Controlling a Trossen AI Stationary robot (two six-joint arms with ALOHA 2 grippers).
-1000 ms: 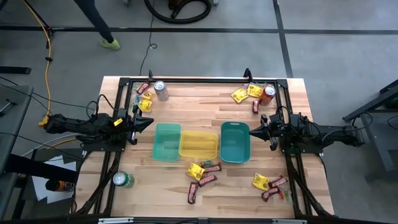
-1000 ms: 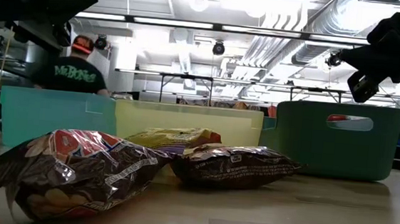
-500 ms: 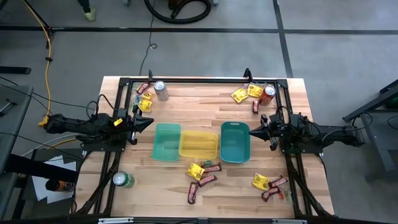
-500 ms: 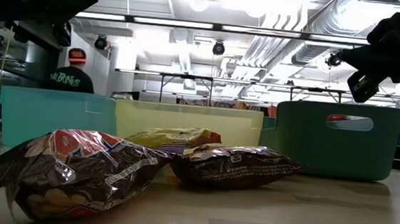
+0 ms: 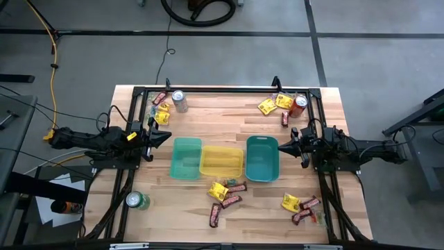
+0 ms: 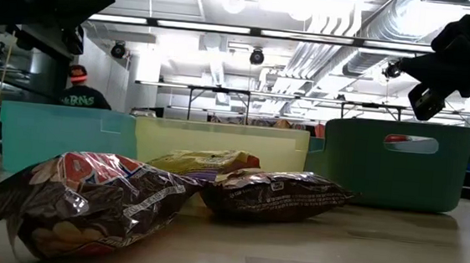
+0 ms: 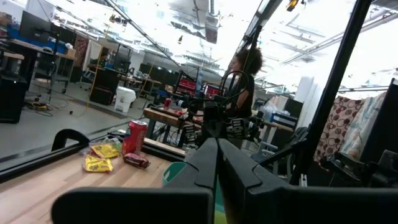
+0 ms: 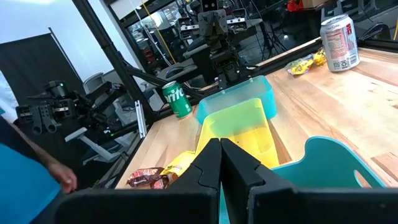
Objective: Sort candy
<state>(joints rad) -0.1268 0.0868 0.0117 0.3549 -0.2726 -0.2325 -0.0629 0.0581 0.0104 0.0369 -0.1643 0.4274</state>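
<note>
The candy lies in four loose groups on the wooden table: yellow packets and dark bars near the front centre [image 5: 225,196], at the front right [image 5: 300,206], at the far right [image 5: 276,104] and at the far left [image 5: 159,111]. Three bins stand in a row mid-table: light teal [image 5: 186,158], yellow [image 5: 222,162] and dark teal [image 5: 262,158]. My left gripper [image 5: 168,137] hovers shut just left of the light teal bin. My right gripper [image 5: 279,146] hovers shut above the dark teal bin's right edge. Both point level toward the table's middle and hold nothing.
A silver can [image 5: 180,101] stands at the far left, a red can [image 5: 300,104] at the far right and a green can [image 5: 137,201] at the near left. A black frame [image 5: 208,89] runs around the table. A person [image 6: 78,92] stands in the room behind.
Both arms have kept still, and the candy and bins lie as before. The person beyond the table's far edge has walked away, out of the high view.
</note>
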